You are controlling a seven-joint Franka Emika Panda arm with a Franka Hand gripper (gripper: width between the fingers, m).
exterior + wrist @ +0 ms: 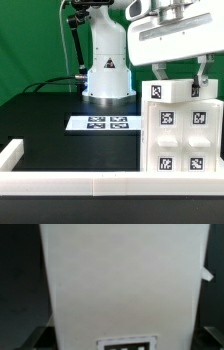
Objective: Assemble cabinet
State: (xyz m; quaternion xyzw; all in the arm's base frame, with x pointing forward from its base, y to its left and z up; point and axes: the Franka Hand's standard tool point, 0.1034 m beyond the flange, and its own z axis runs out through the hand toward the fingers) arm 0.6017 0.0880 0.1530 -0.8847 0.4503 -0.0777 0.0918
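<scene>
On the exterior view's right, the cabinet [184,128] stands upright on the black table [50,135], a smooth white plastic box with square tags, touching the border rail [60,182]. The gripper [180,72] straddles its top, fingers clamped on it. Open tabletop lies beside the marker board [102,124].

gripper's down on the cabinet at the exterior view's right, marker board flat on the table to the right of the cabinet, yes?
Not quite. The marker board lies flat on the table to the left of the cabinet in the exterior view, in front of the arm's white base, not to the right. The rest holds: the gripper is down on the cabinet at the exterior view's right.
</scene>
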